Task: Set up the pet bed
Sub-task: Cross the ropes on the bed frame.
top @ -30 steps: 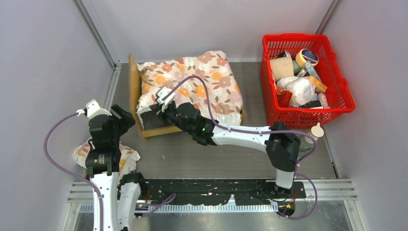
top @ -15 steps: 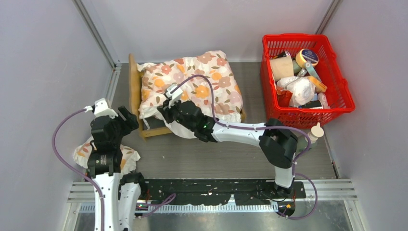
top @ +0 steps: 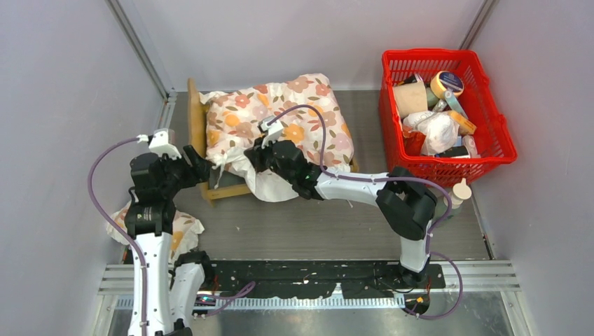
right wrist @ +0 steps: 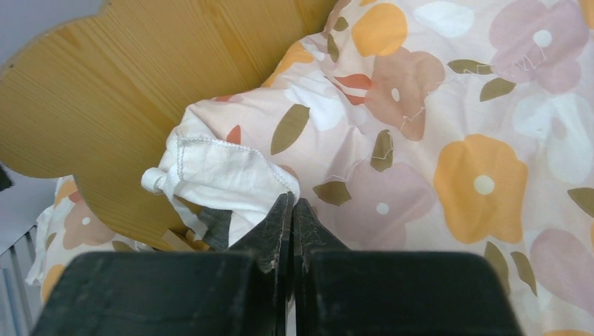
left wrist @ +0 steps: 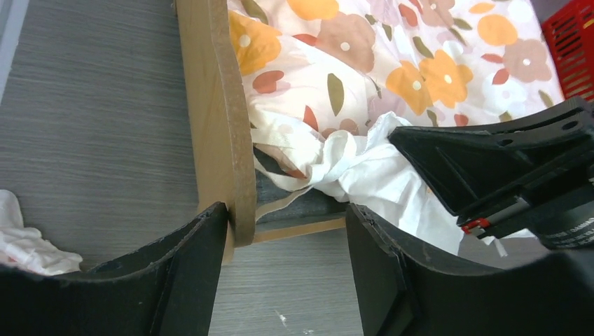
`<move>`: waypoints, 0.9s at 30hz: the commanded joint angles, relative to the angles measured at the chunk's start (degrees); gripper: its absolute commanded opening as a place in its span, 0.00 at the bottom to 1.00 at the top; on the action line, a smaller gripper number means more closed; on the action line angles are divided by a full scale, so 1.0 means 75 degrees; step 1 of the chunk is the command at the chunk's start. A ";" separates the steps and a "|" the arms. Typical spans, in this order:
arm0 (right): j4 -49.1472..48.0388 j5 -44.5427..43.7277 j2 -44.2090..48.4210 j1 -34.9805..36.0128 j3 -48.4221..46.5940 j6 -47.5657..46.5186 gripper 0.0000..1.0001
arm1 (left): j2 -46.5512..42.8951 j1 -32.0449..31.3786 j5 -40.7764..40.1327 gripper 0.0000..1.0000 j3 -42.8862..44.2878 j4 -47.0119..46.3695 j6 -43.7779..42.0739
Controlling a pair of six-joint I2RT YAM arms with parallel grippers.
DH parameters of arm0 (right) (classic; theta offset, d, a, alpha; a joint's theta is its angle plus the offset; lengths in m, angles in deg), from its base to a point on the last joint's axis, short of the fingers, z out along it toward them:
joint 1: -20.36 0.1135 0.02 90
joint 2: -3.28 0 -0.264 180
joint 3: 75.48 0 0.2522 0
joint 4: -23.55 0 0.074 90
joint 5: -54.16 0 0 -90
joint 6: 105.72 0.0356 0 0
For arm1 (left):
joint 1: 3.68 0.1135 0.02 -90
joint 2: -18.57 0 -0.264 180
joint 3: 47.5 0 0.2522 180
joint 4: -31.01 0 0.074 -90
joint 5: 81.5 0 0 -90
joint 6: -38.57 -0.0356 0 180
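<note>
The pet bed stands at the back left, its light-wood headboard on the left side. A white floral cushion covers most of it. My right gripper is shut on the cushion's near-left edge, and the white underside folds over the front rail. In the right wrist view the shut fingertips pinch the white hem in front of the headboard. My left gripper is open around the headboard's near corner, which sits against its left finger. A strip of grey sleeping surface shows beneath the cloth.
A red basket full of several items stands at the back right. A small white bottle is just in front of it. A small floral pillow lies on the table beside the left arm. Grey walls close in on three sides.
My left gripper has moved forward and right to the bed's near-left corner, its jaws narrowing a little. The right gripper has shifted right, dragging the cushion's edge with it.
</note>
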 commanded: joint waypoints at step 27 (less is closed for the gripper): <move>-0.0759 0.0754 0.0256 0.0015 0.0135 -0.0018 0.05 | 0.2009 -0.1690 -0.1413 0.66 0.2307 0.0097 -0.2040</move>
